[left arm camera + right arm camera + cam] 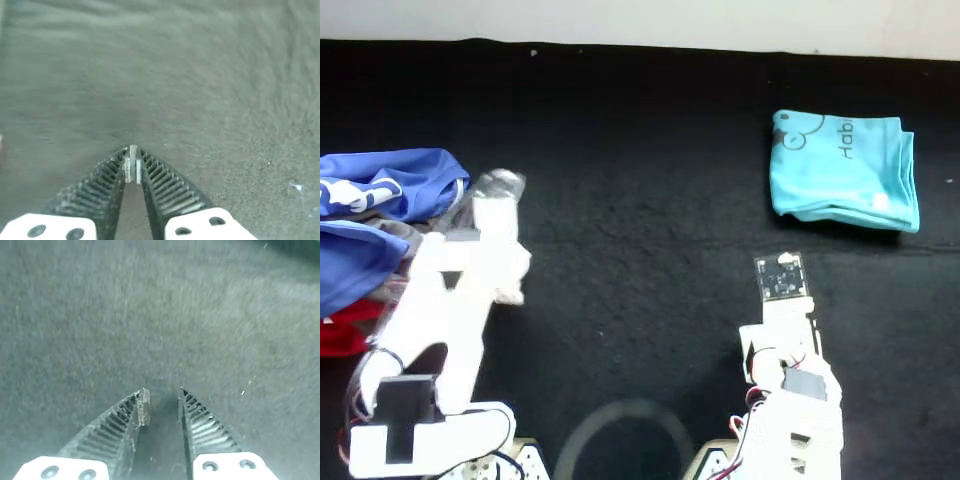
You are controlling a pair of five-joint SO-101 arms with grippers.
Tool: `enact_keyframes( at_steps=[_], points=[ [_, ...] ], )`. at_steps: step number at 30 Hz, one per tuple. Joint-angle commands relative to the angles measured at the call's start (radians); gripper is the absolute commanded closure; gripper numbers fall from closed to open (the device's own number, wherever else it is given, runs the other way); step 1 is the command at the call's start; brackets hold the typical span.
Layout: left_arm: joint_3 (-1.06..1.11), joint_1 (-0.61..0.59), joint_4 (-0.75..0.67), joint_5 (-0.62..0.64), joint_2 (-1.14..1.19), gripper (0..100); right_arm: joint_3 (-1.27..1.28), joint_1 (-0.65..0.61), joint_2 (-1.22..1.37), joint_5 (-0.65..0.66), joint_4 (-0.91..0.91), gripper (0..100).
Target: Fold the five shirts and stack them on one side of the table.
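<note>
A folded turquoise shirt lies at the back right of the black table. A heap of unfolded shirts sits at the left edge: blue ones on top, a red one below. My left gripper is shut with nothing in it, hovering over bare black cloth. Its arm stands just right of the heap. My right gripper is slightly open and empty above the cloth. Its arm sits near the front, below the turquoise shirt.
The black table cloth ends at a pale wall along the back. Both arm bases stand at the front edge.
</note>
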Motion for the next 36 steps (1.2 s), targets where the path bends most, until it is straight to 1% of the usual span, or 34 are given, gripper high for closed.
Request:
enact_keyframes(
  at_steps=[1, 3, 5, 7, 9, 12, 14, 21, 23, 29, 33, 36],
  points=[
    [-0.266, -0.128, 0.252, 0.005, -0.047, 97, 0.038, 0.008, -0.054, -0.012, -0.016, 89.6],
    [-0.420, -0.200, 0.393, 0.000, -0.056, 92, 0.053, 0.007, -0.082, -0.012, -0.016, 89.6],
    [-0.549, -0.268, 0.500, -0.002, -0.058, 84, 0.067, 0.005, -0.108, -0.012, -0.016, 89.6],
    [-0.645, -0.334, 0.562, -0.002, -0.058, 77, 0.070, 0.005, -0.127, -0.012, -0.012, 89.6],
    [-0.714, -0.398, 0.586, -0.002, -0.058, 76, 0.077, 0.005, -0.137, -0.012, -0.012, 89.6],
    [-0.776, -0.469, 0.588, -0.003, -0.058, 75, 0.084, 0.005, -0.143, -0.012, -0.012, 89.6],
    [-0.797, -0.489, 0.586, -0.035, -0.058, 75, 0.084, 0.005, -0.143, -0.012, -0.012, 89.6],
    [-0.860, -0.493, 0.586, -0.044, -0.061, 75, 0.084, 0.005, -0.143, -0.012, -0.012, 89.6],
    [-0.869, -0.515, 0.586, -0.046, -0.056, 75, 0.084, 0.005, -0.143, -0.012, -0.012, 89.6],
    [-0.852, -0.582, 0.483, -0.051, -0.056, 75, 0.084, 0.005, -0.143, -0.012, -0.012, 89.6],
    [-0.851, -0.590, 0.479, -0.054, -0.056, 75, 0.084, 0.005, -0.143, -0.012, -0.012, 89.6],
    [-0.852, -0.593, 0.479, -0.087, -0.064, 76, 0.084, 0.005, -0.143, -0.012, -0.012, 89.6]
  ],
)
